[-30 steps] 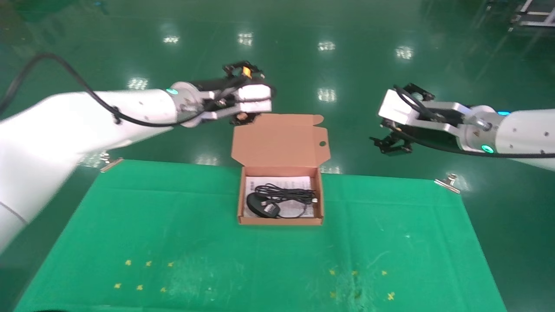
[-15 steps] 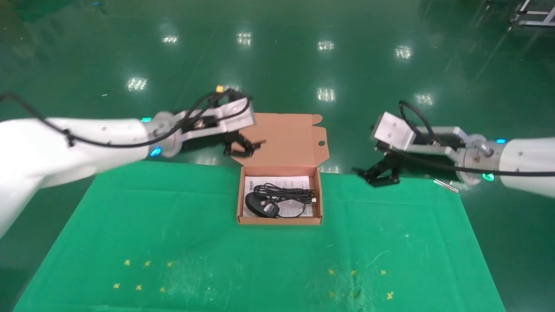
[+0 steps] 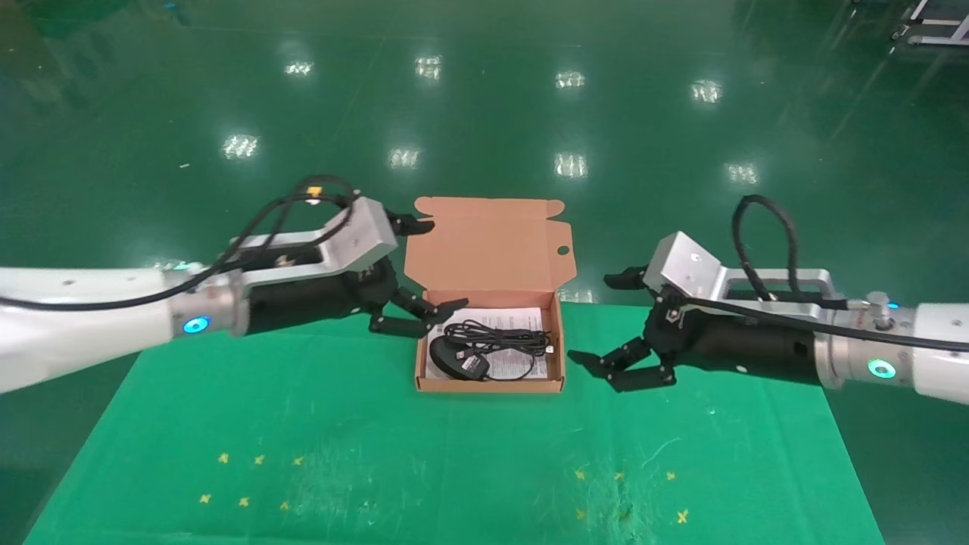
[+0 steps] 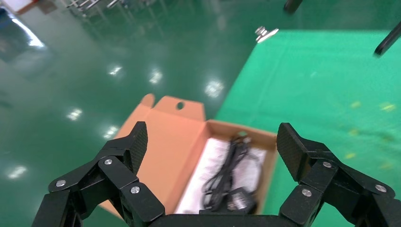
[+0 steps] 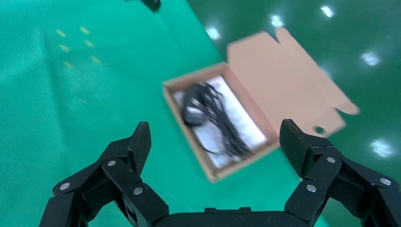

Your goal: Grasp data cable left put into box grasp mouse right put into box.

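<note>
Already the black oval mouse (image 3: 455, 362) and bundled black data cable (image 3: 500, 337) lie inside the shallow brown cardboard box (image 3: 489, 384), centred between both released, empty pincers; left pincer (image 3: 421, 277) nearer, right pincer (image 3: 606, 318) just beside.

Both arms move level, left gripper (image 3: 425, 266) and right gripper (image 3: 615, 318) nearer the box (image 3: 489, 384), jaws wide.
</note>
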Tool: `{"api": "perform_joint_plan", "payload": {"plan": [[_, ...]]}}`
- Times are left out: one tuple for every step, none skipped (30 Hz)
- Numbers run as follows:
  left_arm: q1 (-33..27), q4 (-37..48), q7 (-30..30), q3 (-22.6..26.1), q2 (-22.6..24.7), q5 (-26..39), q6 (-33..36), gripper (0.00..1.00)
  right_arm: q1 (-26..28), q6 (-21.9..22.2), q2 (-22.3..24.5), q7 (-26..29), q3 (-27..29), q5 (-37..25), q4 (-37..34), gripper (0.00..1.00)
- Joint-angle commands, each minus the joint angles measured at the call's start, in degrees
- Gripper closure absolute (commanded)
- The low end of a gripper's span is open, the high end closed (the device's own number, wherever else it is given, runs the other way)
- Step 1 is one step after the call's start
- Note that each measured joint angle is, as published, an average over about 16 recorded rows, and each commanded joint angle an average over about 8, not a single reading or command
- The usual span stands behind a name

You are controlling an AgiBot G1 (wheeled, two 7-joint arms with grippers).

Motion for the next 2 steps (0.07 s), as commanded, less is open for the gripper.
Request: {"api": "perform_joint_plan", "payload": {"plan": [[2.1, -2.1, -1.5, -2.5, -2.3, -3.0, 3.4, 0.0, -2.3, -3.2, 0.7, -0.6, 3.2, 3.1, 0.9, 0.0], [2.4, -2.4, -1.7, -2.9, -2.6, -3.4, 3.9, 0.0, -2.6, -3.6, 0.8, -0.7, 3.7, 3.6, 1.0, 0.0]]}}
